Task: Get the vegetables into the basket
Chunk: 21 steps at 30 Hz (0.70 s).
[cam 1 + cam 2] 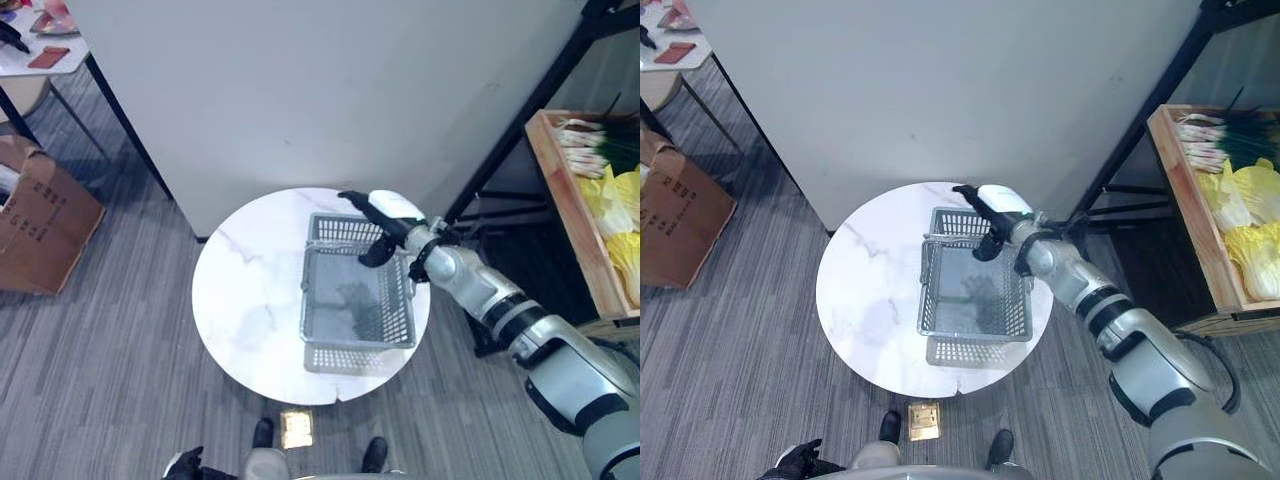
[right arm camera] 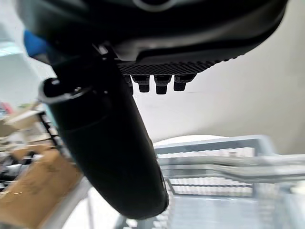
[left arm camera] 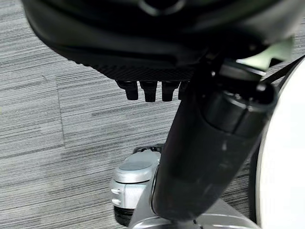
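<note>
The left hand hung low by the robot's side at the near edge of the left eye view, well short of the table; its wrist view showed short dark fingertips in a row above grey carpet, holding nothing, though how far, if at all, they were curled could not be told. Ahead stood a round white table with a marbled top, and on its right half sat the grey plastic basket, its long sides running away from the robot and its far end near the table's far-right edge. The basket looked empty inside. The right hand hovered over the basket's far end, fingers spread and fairly straight, thumb hanging down toward the rim, gripping nothing; it was not touching the basket. Its wrist view added what the eye views could not: the thumb close up, with the basket's rim and mesh just past it. Farther off, to the right of the table, a wooden crate on a dark rack held the vegetables, pale yellow-green cabbages with green leeks behind them. Far left, a cardboard box stood on the carpet.
</note>
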Motion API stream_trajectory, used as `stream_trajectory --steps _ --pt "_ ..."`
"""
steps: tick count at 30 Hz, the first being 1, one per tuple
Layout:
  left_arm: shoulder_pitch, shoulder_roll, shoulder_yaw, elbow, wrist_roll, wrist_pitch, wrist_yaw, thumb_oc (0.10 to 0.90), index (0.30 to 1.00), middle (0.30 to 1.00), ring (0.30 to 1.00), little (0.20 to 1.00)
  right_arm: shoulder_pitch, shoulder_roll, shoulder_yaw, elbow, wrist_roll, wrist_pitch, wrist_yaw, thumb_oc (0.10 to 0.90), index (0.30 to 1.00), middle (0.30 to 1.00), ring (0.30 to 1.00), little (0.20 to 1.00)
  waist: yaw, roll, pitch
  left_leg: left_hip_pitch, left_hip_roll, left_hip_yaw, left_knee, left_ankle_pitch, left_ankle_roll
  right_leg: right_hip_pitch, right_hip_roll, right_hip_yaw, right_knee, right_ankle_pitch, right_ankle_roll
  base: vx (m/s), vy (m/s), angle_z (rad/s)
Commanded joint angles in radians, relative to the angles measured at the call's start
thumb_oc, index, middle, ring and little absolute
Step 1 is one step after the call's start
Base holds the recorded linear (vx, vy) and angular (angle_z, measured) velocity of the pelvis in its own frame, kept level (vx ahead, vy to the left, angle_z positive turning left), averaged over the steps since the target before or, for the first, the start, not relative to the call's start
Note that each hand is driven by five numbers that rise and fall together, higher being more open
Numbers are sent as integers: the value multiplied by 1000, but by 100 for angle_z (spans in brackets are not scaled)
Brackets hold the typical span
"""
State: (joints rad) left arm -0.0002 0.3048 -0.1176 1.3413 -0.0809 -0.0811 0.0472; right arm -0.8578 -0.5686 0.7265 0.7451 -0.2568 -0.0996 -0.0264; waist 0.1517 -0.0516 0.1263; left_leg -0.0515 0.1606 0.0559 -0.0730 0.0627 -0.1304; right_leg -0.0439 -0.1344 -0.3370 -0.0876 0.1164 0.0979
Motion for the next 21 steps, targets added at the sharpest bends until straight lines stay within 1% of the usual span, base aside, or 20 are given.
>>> stream_trajectory --steps 1,3,7,11,12,13,15,21 --pt "-37 64 -71 65 -27 -11 15 900 1000 1000 1000 1000 -182 3 25 60 29 -20 -67 900 1000 1000 1000 1000 10 -29 -4 -40 30 4 -14 47 -23 30 -103 35 0 27 108 -13 -15 8" --pt "-36 72 -77 66 -31 -15 16 900 1000 1000 1000 1000 -208 12 40 140 15 -12 -69 900 1000 1000 1000 1000 18 -28 4 -49 32 -2 -14 51 -22 24 -99 32 0 26 107 -4 -18 6" --pt "-42 76 -90 58 -41 -18 16 900 1000 1000 1000 1000 -227 11 48 191 9 -8 -79 900 1000 1000 1000 1000 24 -26 15 -61 31 -10 -14 56 -22 16 -97 33 0 26 105 -5 -8 5" --pt "-57 78 -100 54 -56 -22 25 900 1000 1000 1000 1000 -237 20 29 272 17 1 -103 900 1000 1000 1000 1000 32 -18 29 -80 32 -20 -14 66 -23 2 -95 31 0 26 102 -1 -3 1" --pt "-56 77 -106 51 -54 -24 27 900 1000 1000 1000 1000 -240 24 28 303 16 3 -107 680 693 693 693 693 34 -15 33 -86 31 -22 -14 68 -24 -4 -94 31 0 26 102 0 0 0" --pt "-58 77 -108 49 -54 -24 28 900 1000 1000 1000 1000 -238 25 24 313 15 3 -110 400 300 300 300 300 36 -13 35 -90 32 -24 -14 71 -25 -5 -94 30 0 26 101 0 0 0" --pt "-59 76 -111 49 -55 -25 31 900 1000 1000 1000 1000 -235 28 23 325 15 3 -113 400 300 300 300 300 37 -11 37 -93 31 -25 -14 72 -25 -7 -93 29 0 26 101 -1 -3 2" --pt "-60 71 -114 48 -57 -21 35 900 1000 1000 1000 1000 -190 72 24 365 -5 6 -104 400 300 300 300 300 40 -6 32 -91 32 -25 -14 69 -23 -6 -95 28 0 23 100 2 -1 1"
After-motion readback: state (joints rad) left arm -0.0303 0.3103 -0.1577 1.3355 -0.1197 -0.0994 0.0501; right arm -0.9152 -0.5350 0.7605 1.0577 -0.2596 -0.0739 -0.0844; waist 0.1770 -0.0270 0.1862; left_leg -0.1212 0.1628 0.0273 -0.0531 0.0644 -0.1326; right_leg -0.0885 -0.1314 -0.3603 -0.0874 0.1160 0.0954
